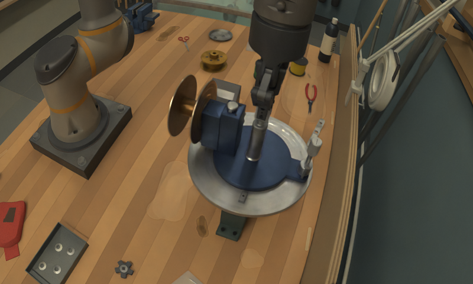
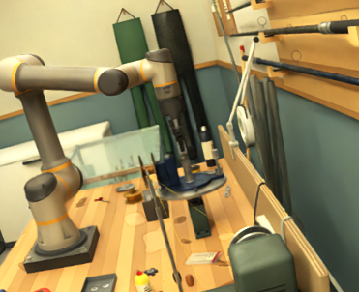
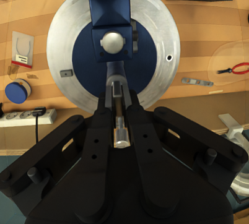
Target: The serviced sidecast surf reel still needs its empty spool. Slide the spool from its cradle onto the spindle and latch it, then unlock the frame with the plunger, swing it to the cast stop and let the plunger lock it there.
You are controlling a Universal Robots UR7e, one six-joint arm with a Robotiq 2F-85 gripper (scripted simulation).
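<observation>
The reel sits mid-bench on a round silver base plate (image 1: 249,172) with a blue swing frame (image 1: 256,158) on top. A bronze spool (image 1: 190,105) sits on the spindle beside the blue housing (image 1: 219,126), which has a silver knob (image 1: 232,106) on top. An upright steel handle (image 1: 256,139) rises from the frame, and my gripper (image 1: 262,114) is closed on its thin top stem. In the wrist camera the stem (image 3: 119,130) lies between the fingers of the gripper (image 3: 119,111). A silver plunger (image 1: 311,155) stands at the frame's right rim.
The bench's raised back board (image 1: 341,140) runs close to the right of the plate. A grey cradle block (image 1: 227,89) stands behind the housing. Red pliers (image 1: 310,95), a yellow line spool (image 1: 299,66) and a bottle (image 1: 329,40) lie beyond. The arm's base (image 1: 80,133) stands left.
</observation>
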